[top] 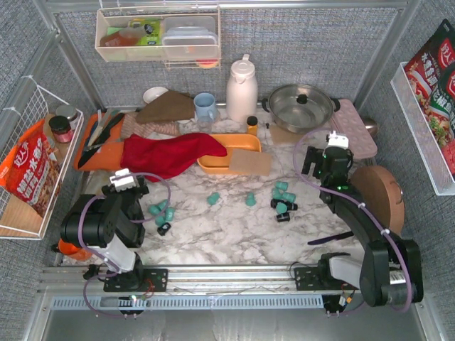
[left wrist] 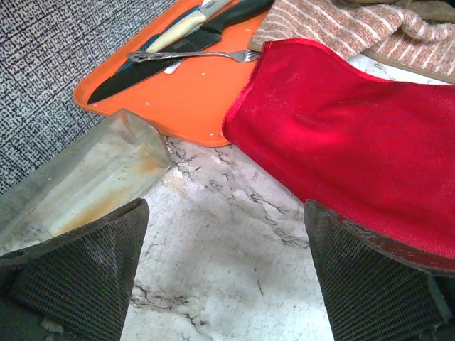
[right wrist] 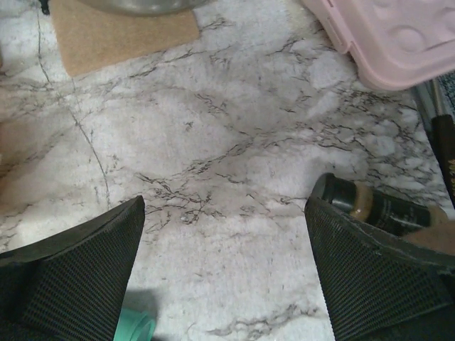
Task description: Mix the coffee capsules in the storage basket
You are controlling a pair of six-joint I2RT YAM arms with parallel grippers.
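Two-arm status: jaws wide on both sides, nothing held
Left gripper (left wrist: pixel 227 213): spread open and empty, low over the marble table (top: pixel 234 238), pointing at the orange cutting board (left wrist: pixel 186 96) and the red cloth (left wrist: pixel 355 128)
Cutting board: far left, a black knife (left wrist: pixel 124 84) and a fork (left wrist: pixel 192 55) lying on it
Red cloth: draped over the left end of the storage basket (top: pixel 242 141)
Storage basket: back of centre, just in front of the blue mug (top: pixel 205 106) and white jug (top: pixel 241 89), with a tan mat (top: pixel 249 163) over its near right corner
Coffee capsules (top: pixel 162 213): all out on the marble in front of the basket. Left bunch by the left arm, teal plus one black. Two lone teal ones mid-table. Right bunch beside the right arm, teal and black mixed
Right gripper (right wrist: pixel 224 206): open too, empty, over bare marble, one teal capsule peeking in at the bottom left of its wrist view
Pink tray (right wrist: pixel 398 35): ahead of that gripper, off to the right
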